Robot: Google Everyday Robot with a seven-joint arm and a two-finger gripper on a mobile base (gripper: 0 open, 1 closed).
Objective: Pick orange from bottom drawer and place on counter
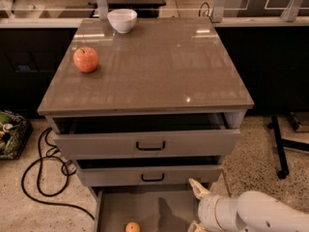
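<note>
The orange [132, 227] lies on the grey floor of the open bottom drawer [149, 208], at the picture's lower edge. My gripper [197, 206] hangs at the drawer's right side, to the right of the orange and apart from it; one pale fingertip [198, 188] points up, the rest runs out of the picture. The white arm [251, 214] fills the lower right corner. Above the three drawers, the counter [159, 66] is a glossy grey-brown top.
A red-orange apple [86, 59] sits at the counter's left, a white bowl [122, 20] at its back edge. Both upper drawers [147, 143] stand slightly open. Black cables [43, 178] lie on the floor at left, a black stand leg [279, 149] at right.
</note>
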